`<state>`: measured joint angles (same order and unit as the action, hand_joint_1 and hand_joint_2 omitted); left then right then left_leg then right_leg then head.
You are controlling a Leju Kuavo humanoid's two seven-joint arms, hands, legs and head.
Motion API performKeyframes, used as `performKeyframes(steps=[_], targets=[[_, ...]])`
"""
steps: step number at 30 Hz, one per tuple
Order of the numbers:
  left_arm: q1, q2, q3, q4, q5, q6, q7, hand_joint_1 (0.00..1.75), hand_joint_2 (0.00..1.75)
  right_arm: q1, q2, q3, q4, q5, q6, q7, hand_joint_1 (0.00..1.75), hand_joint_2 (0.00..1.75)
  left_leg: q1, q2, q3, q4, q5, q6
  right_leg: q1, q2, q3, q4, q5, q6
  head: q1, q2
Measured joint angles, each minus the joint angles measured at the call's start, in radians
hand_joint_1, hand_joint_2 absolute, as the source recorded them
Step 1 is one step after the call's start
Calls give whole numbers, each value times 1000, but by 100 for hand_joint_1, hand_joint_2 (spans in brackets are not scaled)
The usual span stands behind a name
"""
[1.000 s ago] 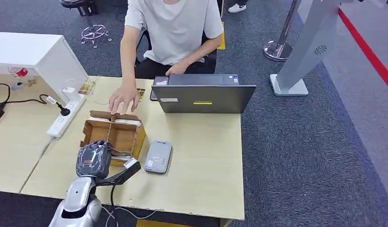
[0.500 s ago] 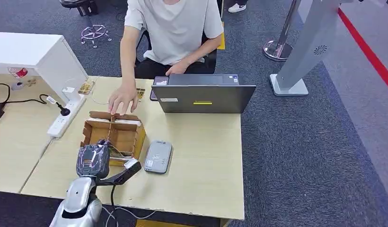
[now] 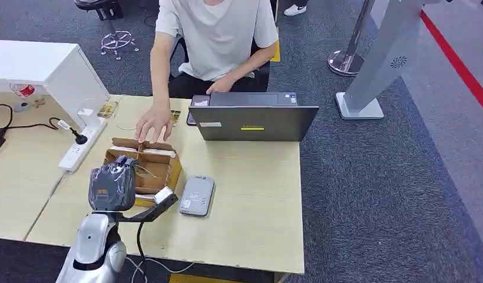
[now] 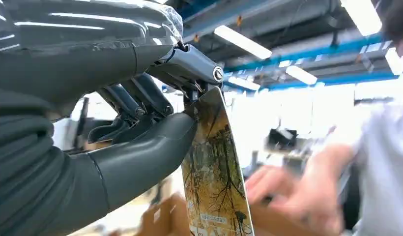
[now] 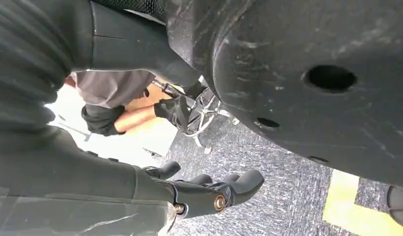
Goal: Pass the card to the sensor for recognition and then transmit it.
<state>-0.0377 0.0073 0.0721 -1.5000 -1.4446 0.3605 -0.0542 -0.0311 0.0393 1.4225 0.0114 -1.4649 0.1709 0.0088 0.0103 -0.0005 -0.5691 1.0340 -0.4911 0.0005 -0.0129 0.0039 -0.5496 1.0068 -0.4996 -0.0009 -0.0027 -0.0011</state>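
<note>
Over the cardboard box: the card (image 4: 214,172) is pinched between the thick grey thumb and the darker fingers (image 4: 140,98) of the left hand (image 3: 112,186), raised above the box's near compartments.
Card: yellowish, printed with dark branching tree shapes and a small label at one end; in the left wrist view it stands nearly on edge, one end clamped in the hand and the other end free.
Left hand: closed on the card, wrapped in clear plastic film, its back turned up toward the head camera.
Right hand (image 5: 209,194): hangs beside the robot's body above grey carpet, fingers open, nothing in them.
Cardboard box (image 3: 159,168): open-topped with dividers, sitting on the table's left half, partly hidden by the left hand.
Sensor (image 3: 197,195): flat grey reader lying on the table just beside the box, on its right, apart from the card.
Person's hand (image 3: 153,124): rests on the far edge of the box, fingers spread.
Laptop (image 3: 252,121): open, back toward the robot, at the far side of the table.
Table (image 3: 251,206): pale wood, standing on grey carpet.
Power strip (image 3: 80,144): white, on the neighbouring table to the left.
</note>
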Motion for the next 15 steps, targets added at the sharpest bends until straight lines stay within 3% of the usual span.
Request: performKeyframes(steps=[4,7,10,15], targets=[[-66,15,-29,-48,6,-3,4,175,175,0,-1,2,1,17,13,0,0,175,0,-1,0,0,1,0,0,0,0,0,1,0,0,0],[-185,32,-34,-23,-38,-7,44,175,175,-1,-7,13,2,45,24,0,0,175,0,-1,-1,0,3,0,0,-1,-1,0,2,-1,0,0],[-344,52,-34,76,-66,18,108,175,175,-4,-24,29,-12,77,35,1,0,175,0,-2,-1,0,5,-1,0,-2,-1,1,4,-1,0,0],[-573,107,-63,331,-68,48,257,175,175,-4,-63,31,-40,114,52,-1,0,175,0,-1,-1,0,7,-1,0,0,-2,1,7,-1,0,0]])
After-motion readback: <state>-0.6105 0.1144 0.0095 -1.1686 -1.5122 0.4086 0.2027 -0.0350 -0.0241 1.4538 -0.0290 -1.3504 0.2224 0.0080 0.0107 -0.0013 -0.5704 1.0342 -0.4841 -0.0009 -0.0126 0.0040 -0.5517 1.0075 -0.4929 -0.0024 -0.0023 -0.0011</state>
